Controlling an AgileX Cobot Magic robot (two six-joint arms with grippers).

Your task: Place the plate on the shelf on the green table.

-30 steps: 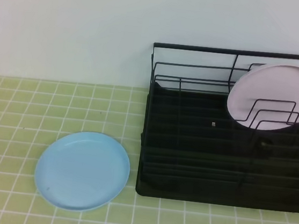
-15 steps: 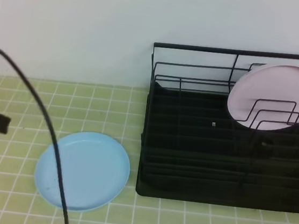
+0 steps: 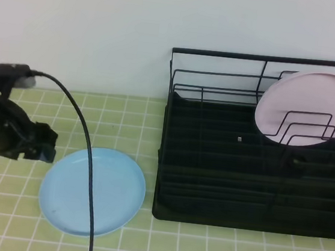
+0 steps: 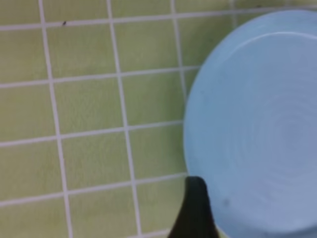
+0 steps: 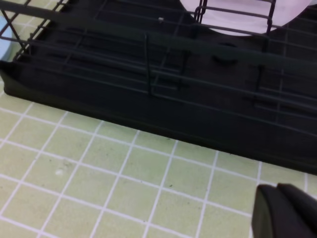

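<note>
The light blue plate (image 3: 92,191) lies flat on the green table (image 3: 125,121), left of the shelf (image 3: 252,177). My left gripper (image 3: 49,145) hovers just off the plate's left rim, open and empty, with its cable trailing across the plate. In the left wrist view the plate (image 4: 257,129) fills the right side, and one dark fingertip (image 4: 195,201) shows at its near rim. The shelf (image 5: 148,99) fills the top of the right wrist view. My right gripper (image 5: 276,194) is shut and empty above the tiles in front of it. It is out of the high view.
A pale pink plate (image 3: 307,108) stands on edge between wire dividers at the shelf's back right. A white wall rises behind the table. Bare tiles (image 5: 99,173) lie in front of the shelf and to the left of the blue plate.
My left arm has come in from the left edge and moved right to the blue plate's left rim. The plates and the shelf have not moved.
</note>
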